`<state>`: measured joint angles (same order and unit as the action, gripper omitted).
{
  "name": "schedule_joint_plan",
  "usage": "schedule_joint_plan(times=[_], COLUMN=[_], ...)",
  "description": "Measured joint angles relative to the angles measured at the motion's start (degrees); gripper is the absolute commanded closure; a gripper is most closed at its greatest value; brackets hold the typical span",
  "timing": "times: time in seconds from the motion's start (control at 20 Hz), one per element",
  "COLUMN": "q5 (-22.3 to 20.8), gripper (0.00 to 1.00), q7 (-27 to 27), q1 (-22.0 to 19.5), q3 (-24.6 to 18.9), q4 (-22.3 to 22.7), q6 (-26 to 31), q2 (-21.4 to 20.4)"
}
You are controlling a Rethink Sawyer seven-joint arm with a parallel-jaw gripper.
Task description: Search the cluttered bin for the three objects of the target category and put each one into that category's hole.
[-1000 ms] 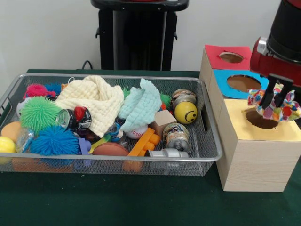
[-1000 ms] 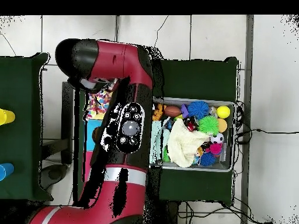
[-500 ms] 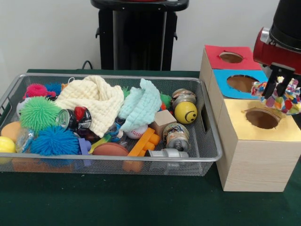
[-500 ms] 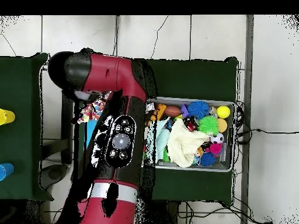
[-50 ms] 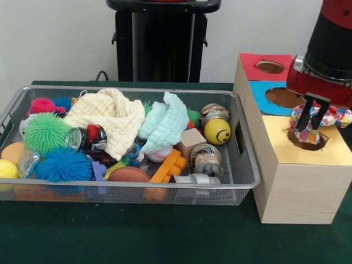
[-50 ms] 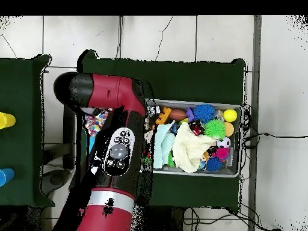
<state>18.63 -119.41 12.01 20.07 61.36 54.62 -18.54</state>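
My gripper (image 5: 311, 124) is shut on a multicoloured patterned cloth (image 5: 328, 116) that bunches around its fingers. It hangs right above the round hole (image 5: 306, 141) in the yellow top of the wooden box (image 5: 297, 187), the cloth's lower end dipping to the hole's rim. In the overhead view the cloth (image 6: 96, 123) peeks out beside the arm, which hides the gripper. In the wire bin (image 5: 242, 181) lie a cream-yellow cloth (image 5: 107, 118) and a mint cloth (image 5: 165, 122), draped over the toys.
Behind the yellow top the box has a blue top with a hole (image 5: 284, 97) and a red top with a hole (image 5: 270, 67). The bin also holds spiky balls (image 5: 46, 132), cans (image 5: 205, 158), a smiley ball (image 5: 217, 131) and orange blocks (image 5: 168, 165).
The gripper, which had swung up and right of the yellow hole with the cloth, has come back left and down over it. The bin's contents have not moved.
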Motion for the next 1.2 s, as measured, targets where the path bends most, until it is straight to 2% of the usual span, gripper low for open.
schedule_joint_plan(times=[0.4, 0.8, 1.2], q5=[-0.3, -0.2, -0.2], gripper=[1.0, 1.0, 1.0], q7=[0.0, 0.0, 0.0], q1=[0.4, 0.0, -1.6], q3=[0.0, -0.4, -2.6], q4=[3.6, 3.7, 4.6], q6=[-5.7, -5.8, -5.8], q2=[-0.1, -0.2, -1.1])
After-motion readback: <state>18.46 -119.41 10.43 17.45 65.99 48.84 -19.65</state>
